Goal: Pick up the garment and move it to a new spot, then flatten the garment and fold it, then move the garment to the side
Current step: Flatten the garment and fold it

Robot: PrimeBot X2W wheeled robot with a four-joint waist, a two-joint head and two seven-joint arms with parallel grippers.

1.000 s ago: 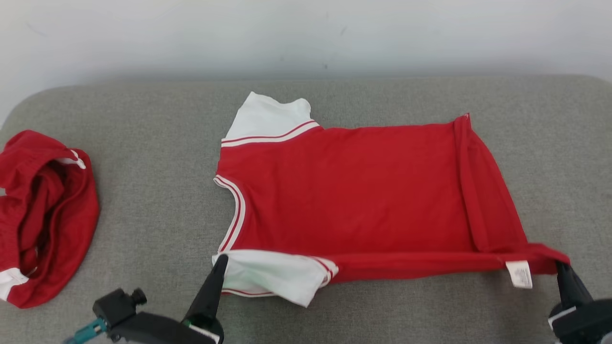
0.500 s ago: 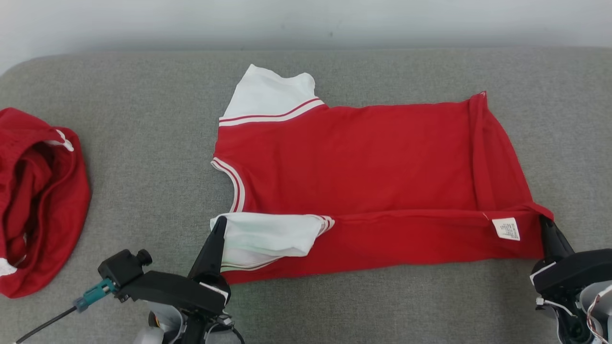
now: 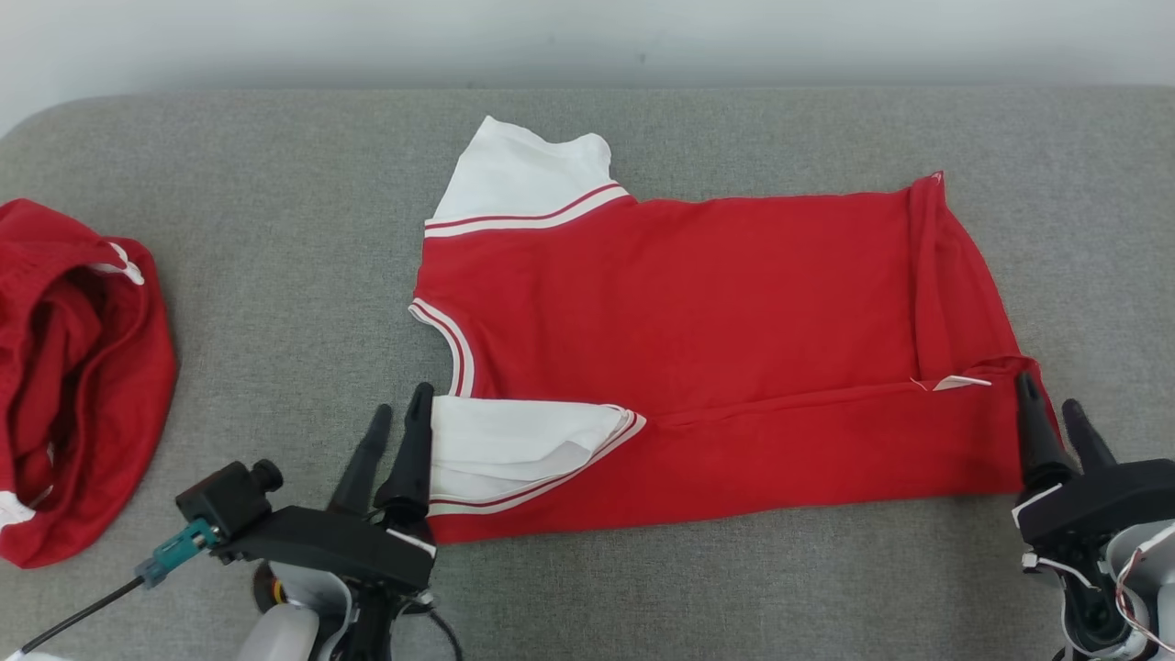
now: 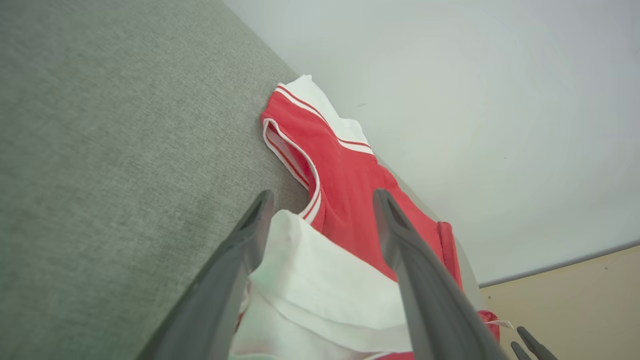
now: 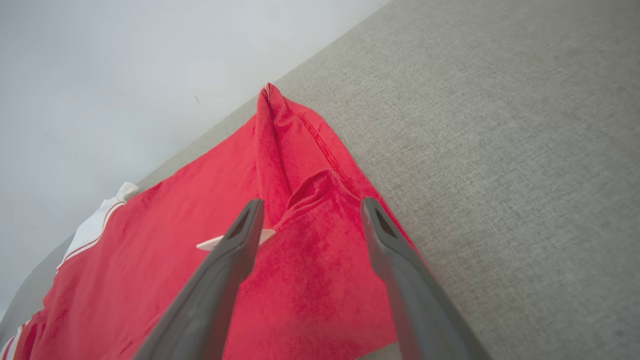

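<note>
The garment (image 3: 698, 312) is a red T-shirt with white sleeves, spread on the grey cushion (image 3: 275, 275) with its collar to the left. Its near edge is folded over towards the middle, and the near white sleeve (image 3: 514, 445) lies on top. My left gripper (image 3: 402, 404) stands open at that sleeve's left edge; in the left wrist view the sleeve (image 4: 320, 270) lies under the spread left gripper (image 4: 322, 195). My right gripper (image 3: 1046, 395) is open at the garment's near right corner, with red cloth (image 5: 300, 280) beneath the right gripper (image 5: 311, 202).
A second red garment (image 3: 83, 367) lies crumpled at the cushion's left end. A pale wall (image 3: 587, 37) runs behind the cushion's far edge. Bare grey cushion lies between the two garments and along the front edge.
Both grippers were shut on the garment's near edge and now stand open, having let it go. The folded near strip has settled flat and the label has tucked under.
</note>
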